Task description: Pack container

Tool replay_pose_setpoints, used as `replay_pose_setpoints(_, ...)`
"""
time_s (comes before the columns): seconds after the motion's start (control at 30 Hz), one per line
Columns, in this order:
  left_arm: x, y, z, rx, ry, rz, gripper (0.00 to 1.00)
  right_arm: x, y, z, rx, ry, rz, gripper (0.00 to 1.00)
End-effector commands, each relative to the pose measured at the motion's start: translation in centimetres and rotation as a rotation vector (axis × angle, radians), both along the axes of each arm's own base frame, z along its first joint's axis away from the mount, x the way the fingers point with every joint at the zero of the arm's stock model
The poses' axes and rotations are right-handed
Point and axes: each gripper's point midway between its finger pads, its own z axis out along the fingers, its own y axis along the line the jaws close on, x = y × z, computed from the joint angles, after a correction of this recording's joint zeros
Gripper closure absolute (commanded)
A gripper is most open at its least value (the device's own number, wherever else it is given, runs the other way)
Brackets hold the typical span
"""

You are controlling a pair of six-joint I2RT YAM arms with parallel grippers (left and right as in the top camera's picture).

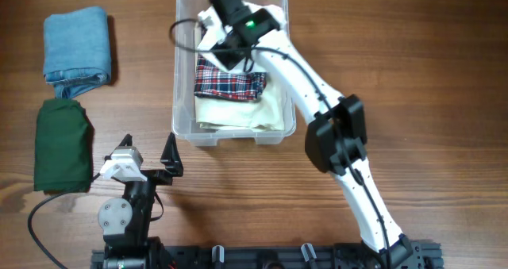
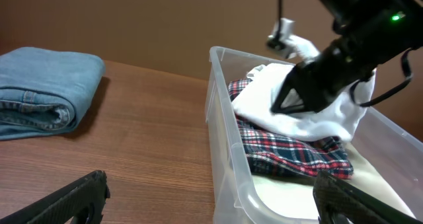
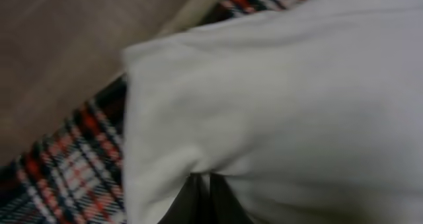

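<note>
We hold the white cloth pinched in our right gripper above the plaid garment inside the container at mid-table, while our left gripper hangs open nearby.

In the right wrist view the white cloth is filling the frame, blurred. The right gripper is showing only dark fingertips at the bottom edge, and the plaid cloth is running off the lower left. Overhead, the right arm is covering the upper part of the container. In the left wrist view the bottom edge is cutting off the fingers of the left gripper, and the left edge is cutting off the folded jeans.
</note>
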Motion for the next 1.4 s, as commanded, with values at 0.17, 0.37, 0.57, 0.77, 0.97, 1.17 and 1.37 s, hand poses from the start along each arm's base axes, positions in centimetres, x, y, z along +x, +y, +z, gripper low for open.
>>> replay_pose_setpoints(0.17, 0.0, 0.2, -0.3, 0.008, 0.008, 0.009, 0.0, -1.5, 2.6, -2.1, -0.057, -0.021, 0.065, 0.95)
replay_pose_setpoints(0.37, 0.0, 0.2, -0.3, 0.008, 0.007, 0.009, 0.0, -0.1, 1.7, 1.8, -0.055, -0.117, 0.02, 0.95)
replay_pose_setpoints(0.57, 0.0, 0.2, -0.3, 0.008, 0.008, 0.009, 0.0, 1.6, 0.4, 8.1, -0.03, -0.268, -0.05, 0.95)
replay_pose_setpoints(0.77, 0.0, 0.2, -0.3, 0.008, 0.008, 0.009, 0.0, 2.1, -1.1, 11.8, 0.006, -0.315, -0.081, 0.96)
replay_pose_setpoints(0.97, 0.0, 0.2, -0.3, 0.008, 0.008, 0.009, 0.0, 3.3, -3.0, 12.9, 0.002, -0.345, -0.135, 0.95)
replay_pose_setpoints(1.17, 0.0, 0.2, -0.4, 0.008, 0.008, 0.009, 0.0, 6.5, -8.6, 12.7, -0.01, -0.343, -0.28, 0.95)
replay_pose_setpoints(1.37, 0.0, 0.2, -0.3, 0.008, 0.008, 0.009, 0.0, 7.4, -12.9, 11.7, -0.017, -0.28, -0.377, 0.95)
